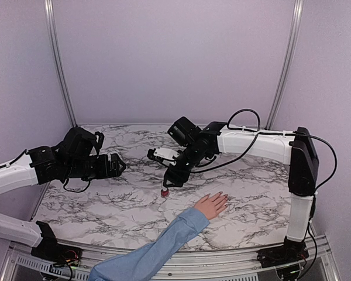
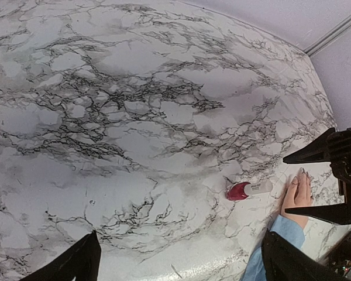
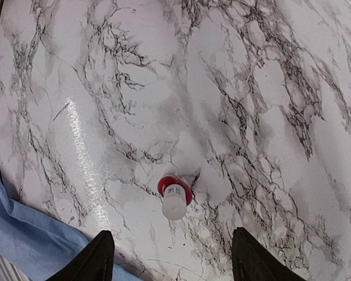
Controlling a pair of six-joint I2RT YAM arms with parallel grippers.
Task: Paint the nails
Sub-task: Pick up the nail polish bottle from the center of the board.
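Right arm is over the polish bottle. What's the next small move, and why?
Probably lower the right gripper until its jaws straddle the white cap of the bottle, then close. In the right wrist view the jaws stand apart with nothing between them, and the capped bottle sits on the table just ahead of the gap. The hand lies flat nearby.

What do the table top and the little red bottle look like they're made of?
Table top: marble-patterned, white with dark veins, glossy. The streak of glare suggests a smooth laminate or film, though real stone can't be ruled out. Bottle: shiny deep red body, likely glass holding red polish. Its white cap looks like matte plastic.
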